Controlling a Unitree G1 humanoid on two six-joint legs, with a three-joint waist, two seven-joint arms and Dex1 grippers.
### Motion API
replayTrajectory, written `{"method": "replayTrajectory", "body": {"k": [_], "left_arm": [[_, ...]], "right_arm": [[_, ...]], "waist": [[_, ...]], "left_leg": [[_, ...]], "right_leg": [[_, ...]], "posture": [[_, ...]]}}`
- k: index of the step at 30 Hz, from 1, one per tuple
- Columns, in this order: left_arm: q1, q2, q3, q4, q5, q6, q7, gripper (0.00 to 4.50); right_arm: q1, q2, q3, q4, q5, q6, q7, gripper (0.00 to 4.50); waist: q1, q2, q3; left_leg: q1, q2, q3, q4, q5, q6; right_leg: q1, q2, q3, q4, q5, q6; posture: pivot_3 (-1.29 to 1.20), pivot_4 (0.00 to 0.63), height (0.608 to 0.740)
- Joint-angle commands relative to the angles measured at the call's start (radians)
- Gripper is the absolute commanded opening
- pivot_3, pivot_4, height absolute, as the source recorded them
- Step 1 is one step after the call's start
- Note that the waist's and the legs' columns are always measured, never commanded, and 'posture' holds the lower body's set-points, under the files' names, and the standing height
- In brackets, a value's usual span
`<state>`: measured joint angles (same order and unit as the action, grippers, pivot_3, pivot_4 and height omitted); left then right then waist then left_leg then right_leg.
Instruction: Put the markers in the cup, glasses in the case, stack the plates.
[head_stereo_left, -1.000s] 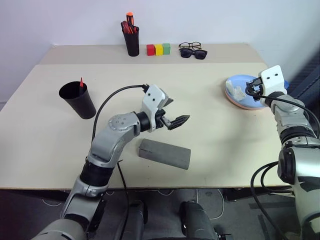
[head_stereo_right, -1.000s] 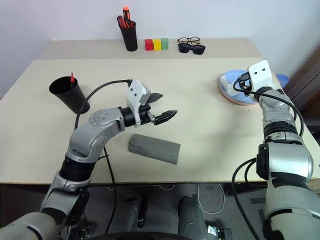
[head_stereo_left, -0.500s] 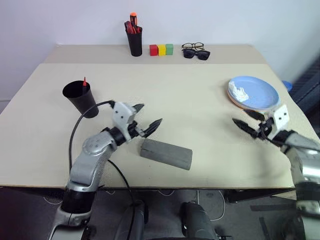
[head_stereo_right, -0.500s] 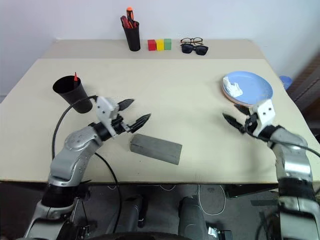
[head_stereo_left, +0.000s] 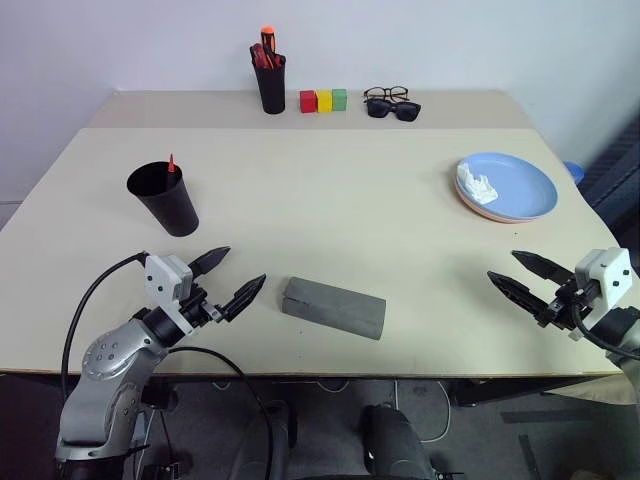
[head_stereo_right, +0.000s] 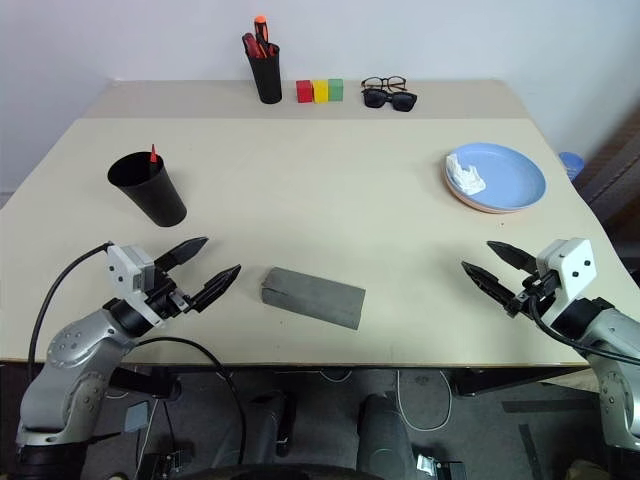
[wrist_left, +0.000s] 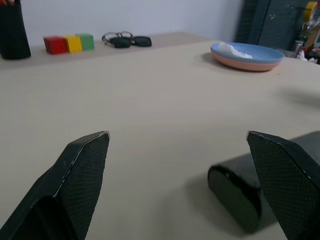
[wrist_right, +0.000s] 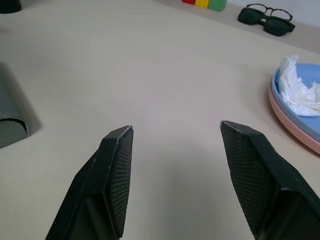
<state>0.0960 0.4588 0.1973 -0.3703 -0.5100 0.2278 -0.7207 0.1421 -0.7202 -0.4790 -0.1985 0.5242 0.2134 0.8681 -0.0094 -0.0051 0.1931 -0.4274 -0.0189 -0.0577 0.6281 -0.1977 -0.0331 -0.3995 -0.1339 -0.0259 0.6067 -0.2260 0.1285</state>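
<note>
Overhead, from the head camera, the left gripper (head_stereo_left: 228, 282) hangs low near the front edge of the table (head_stereo_left: 330, 200) with its two black fingers spread wide and nothing between them; the grey case (head_stereo_left: 333, 308) lies closed just beside it, toward the middle of the table. The right gripper (head_stereo_left: 524, 276) hangs near the front right corner, its fingers parted too and empty. The black cup (head_stereo_left: 164, 199) stands upright on the left side, beyond the left gripper, with a red marker tip (head_stereo_left: 171, 163) poking above its rim. The plates (head_stereo_left: 508, 186) sit stacked at the far right, light blue on salmon pink, with a crumpled white tissue (head_stereo_left: 475, 183) on top. Along the back edge stand a black pen holder (head_stereo_left: 269, 82) with red and orange pens, three coloured blocks (head_stereo_left: 323, 100) and two pairs of eyewear (head_stereo_left: 392, 101) lying together. Next, the left wrist view shows that gripper's fingertips (wrist_left: 85, 165) far apart over bare tabletop, one rounded end of the case (wrist_left: 235, 192) lying close to one finger, and the stacked plates (wrist_left: 247, 55), blocks (wrist_left: 68, 43) and eyewear (wrist_left: 125, 39) further off. Lastly, the right wrist view shows its own fingertips (wrist_right: 117, 170) apart with nothing held, an end of the case (wrist_right: 11, 117) to one side, and the plates (wrist_right: 300, 120) with the tissue (wrist_right: 299, 92) to the other.
</note>
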Motion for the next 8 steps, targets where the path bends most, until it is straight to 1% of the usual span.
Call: {"method": "replayTrajectory", "body": {"k": [1, 8], "left_arm": [[0.009, 0.016, 0.017, -0.052, -0.027, 0.008, -0.001, 4.50], [0.003, 0.023, 0.010, -0.061, -0.028, 0.043, 0.015, 4.50]], "right_arm": [[0.012, 0.010, -0.026, -0.034, 0.005, -0.012, -0.017, 2.79], [0.012, 0.011, -0.021, -0.028, 0.000, -0.017, -0.028, 2.79]], "waist": [[0.001, 0.000, 0.000], [0.001, 0.000, 0.000]], "left_leg": [[0.000, 0.000, 0.000, -0.001, 0.000, 0.000], [-0.002, 0.000, 0.000, -0.002, -0.001, 0.001]], "right_leg": [[0.000, 0.000, 0.000, -0.002, 0.000, 0.000], [0.002, 0.000, -0.001, -0.009, 0.001, -0.001]], "posture": [[0.00, 0.150, 0.740], [0.00, 0.150, 0.740]]}}
